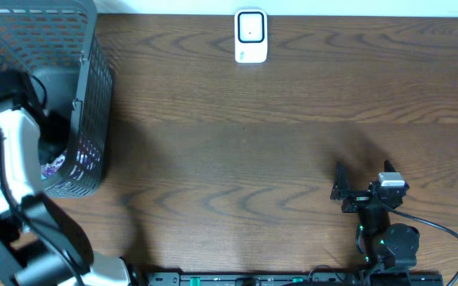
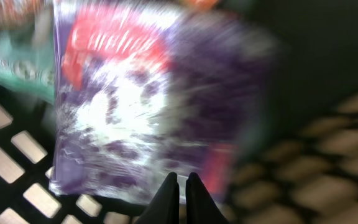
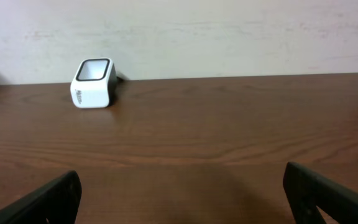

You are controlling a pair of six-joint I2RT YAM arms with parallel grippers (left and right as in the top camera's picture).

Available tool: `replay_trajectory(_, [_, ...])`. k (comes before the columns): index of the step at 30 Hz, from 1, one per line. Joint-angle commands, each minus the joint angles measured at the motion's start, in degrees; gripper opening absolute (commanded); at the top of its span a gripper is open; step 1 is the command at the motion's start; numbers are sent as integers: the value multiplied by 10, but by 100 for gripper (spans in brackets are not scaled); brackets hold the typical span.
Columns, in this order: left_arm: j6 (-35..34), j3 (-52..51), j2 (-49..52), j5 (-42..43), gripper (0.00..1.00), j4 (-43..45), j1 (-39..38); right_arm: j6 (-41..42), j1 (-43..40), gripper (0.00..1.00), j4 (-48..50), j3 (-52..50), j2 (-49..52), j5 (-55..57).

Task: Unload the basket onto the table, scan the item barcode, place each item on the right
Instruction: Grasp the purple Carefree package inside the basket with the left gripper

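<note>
The purple packet (image 2: 154, 106) lies in the black basket (image 1: 94, 95) at the tabletop's left, so the left gripper (image 2: 180, 186) is down inside it, jaws pressed together at the packet's edge. Blur hides whether wrapper is pinched. The white scanner (image 1: 250, 36) stands far centre, facing up for the barcode; the right gripper (image 3: 182, 190) waits near right, jaws wide and empty

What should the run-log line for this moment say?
left fingers: shut at purple packet edge, in basket | right fingers: open, above table | scanner: unused
</note>
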Motion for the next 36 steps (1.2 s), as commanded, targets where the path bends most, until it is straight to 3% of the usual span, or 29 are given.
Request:
replay_trajectory(1, [-23,64,-89,68,7,18,1,8,2,99,-1,-2,-3,-1])
replay_trajectory(5, [-28,70,-169,91,7,70,1,8,2,99,-1,-2,-3,-1])
replay_trajectory(8, [-27,70,-213,54,7,73,1,8,2,99,-1,-2,-3,-1])
replay_trajectory(9, [-25,70,-217,31,14,69,1,8,2,99,-1,-2,-3,-1])
replay_trajectory(11, [-25,68,-214,-25,54,52,1,8,2,99,-1,-2,-3,-1])
replay_trajectory(12, [-25,64,-209,-44,64,44,1,8,2,99,-1,-2,-3,-1])
replay_trajectory(16, [-25,46,-178,-62,82,33,1,8,2,99,-1,-2,-3,-1])
replay_trajectory(22, [11,34,-111,-62,92,8,1,8,2,99,-1,-2,-3,-1])
replay_trajectory(36, [14,33,-60,-94,98,-2,2,8,2,99,-1,-2,-3,-1])
